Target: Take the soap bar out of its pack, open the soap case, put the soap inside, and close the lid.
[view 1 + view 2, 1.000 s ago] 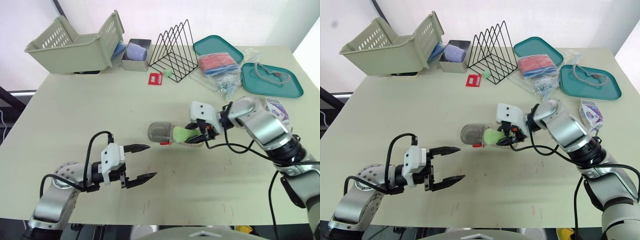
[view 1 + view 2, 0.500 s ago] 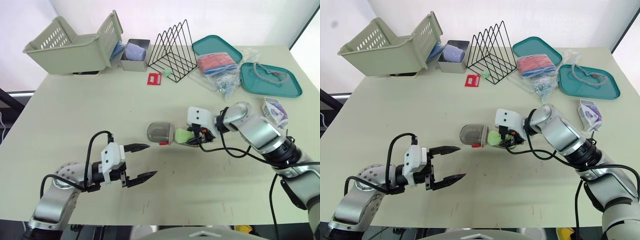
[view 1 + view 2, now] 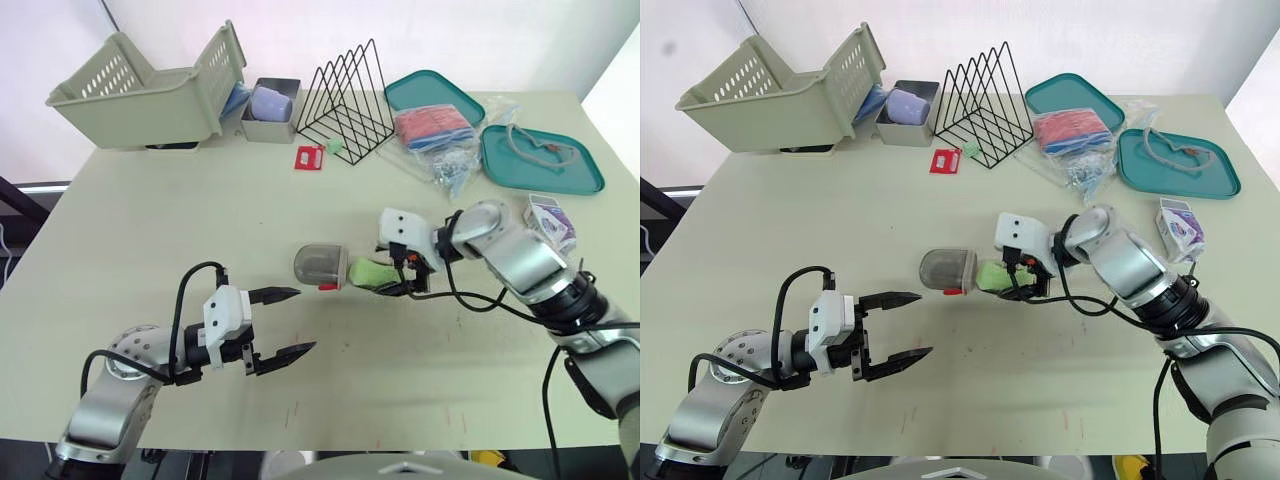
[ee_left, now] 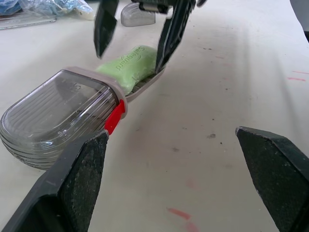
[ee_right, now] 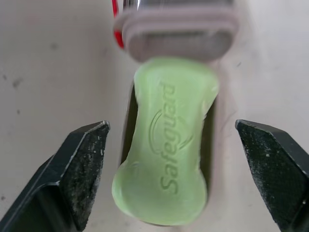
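Note:
The green soap bar [image 5: 169, 145] lies in the shallow base of the soap case [image 4: 145, 87] at the table's middle. The case's clear domed lid [image 3: 320, 264] stands open to the left of the soap, with a red tab on the side of its rim. My right gripper [image 3: 386, 277] is open, one finger on each side of the soap without closing on it. My left gripper [image 3: 303, 320] is open and empty, low over the table, in front of the case and to its left. A small purple and white pack [image 3: 552, 217] lies near the right edge.
Along the back stand a tipped green basket [image 3: 150, 85], a grey tin [image 3: 270, 110], a black wire rack [image 3: 350, 95] and two teal trays [image 3: 540, 160]. A red card [image 3: 309, 157] and plastic bags [image 3: 450, 150] lie behind the case.
The right gripper carried the soap left and down toward the case, then drew back slightly to the right; the soap now rests in the base. The left arm has stayed put.

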You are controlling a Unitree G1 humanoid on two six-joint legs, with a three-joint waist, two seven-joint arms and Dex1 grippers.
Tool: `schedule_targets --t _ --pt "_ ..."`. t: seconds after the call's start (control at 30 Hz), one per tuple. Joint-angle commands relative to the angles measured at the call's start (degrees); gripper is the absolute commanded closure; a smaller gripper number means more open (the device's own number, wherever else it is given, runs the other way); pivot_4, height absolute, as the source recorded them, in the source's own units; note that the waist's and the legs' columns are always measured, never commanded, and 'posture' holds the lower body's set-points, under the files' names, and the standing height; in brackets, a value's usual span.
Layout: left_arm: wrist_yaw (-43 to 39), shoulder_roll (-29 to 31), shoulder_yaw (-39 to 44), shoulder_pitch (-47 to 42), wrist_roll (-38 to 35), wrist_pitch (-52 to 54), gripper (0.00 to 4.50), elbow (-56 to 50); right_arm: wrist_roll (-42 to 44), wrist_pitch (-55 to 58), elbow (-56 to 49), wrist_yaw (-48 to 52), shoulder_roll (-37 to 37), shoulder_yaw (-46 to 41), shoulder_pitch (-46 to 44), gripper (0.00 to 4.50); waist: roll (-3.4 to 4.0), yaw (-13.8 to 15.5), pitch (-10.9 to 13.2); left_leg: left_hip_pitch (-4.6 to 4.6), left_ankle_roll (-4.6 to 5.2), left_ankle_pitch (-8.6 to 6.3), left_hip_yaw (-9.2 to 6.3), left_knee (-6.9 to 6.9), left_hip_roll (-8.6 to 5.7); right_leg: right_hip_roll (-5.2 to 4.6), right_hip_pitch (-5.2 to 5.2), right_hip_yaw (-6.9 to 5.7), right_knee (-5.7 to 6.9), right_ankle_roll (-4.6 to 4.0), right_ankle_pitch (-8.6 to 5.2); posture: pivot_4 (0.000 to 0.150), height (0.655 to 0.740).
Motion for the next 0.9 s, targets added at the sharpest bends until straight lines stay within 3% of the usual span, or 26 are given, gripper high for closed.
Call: schedule_targets --t 0.03,0.23,0.37,0.67,0.9 --pt "0.0 0.6 0.4 -0.3 -0.8 -0.1 0.0 -2.2 6.6 -5.9 -2.1 1.4 -1.2 -11.2 4.1 0.11 -0.05 0.3 0.0 0.0 0.0 0.0 0.0 0.0 0.0 0.0 0.0 -0.01 -0.01 0.0 0.0 0.15 0.74" --pt "-0.8 1.3 0.4 -2.8 -0.6 -0.2 0.0 -0.2 19.0 -26.0 1.1 8.4 0.0 -30.0 23.0 0.11 -0.1 0.3 0.0 -0.01 0.0 0.0 -0.04 -0.02 -0.01 -0.01 0.07 -0.05 -0.08 0.01 0.0 0.15 0.74" --pt "-1.6 1.7 0.2 -5.1 -0.3 -0.4 0.0 1.7 22.3 -38.9 6.9 13.7 1.6 -37.0 32.6 0.11 -0.1 0.1 0.0 0.02 0.0 0.0 -0.04 -0.03 -0.01 0.02 0.08 -0.02 -0.04 0.01 0.0 0.15 0.74" --pt "-5.7 4.2 0.0 -14.5 1.5 -2.1 0.0 11.0 22.5 -54.3 13.7 19.7 2.7 -38.3 41.3 0.11 -0.07 0.0 0.0 0.1 0.0 0.0 0.01 -0.03 0.0 0.06 0.09 0.06 0.01 0.01 0.0 0.15 0.74" --pt "-16.0 8.6 -6.3 -33.1 9.4 -10.2 0.0 30.1 21.4 -60.9 17.4 21.8 2.4 -37.6 43.9 0.11 -0.07 0.5 0.0 0.07 -0.01 0.0 0.02 -0.01 -0.03 0.05 0.11 0.01 -0.03 0.01 0.0 0.15 0.74"
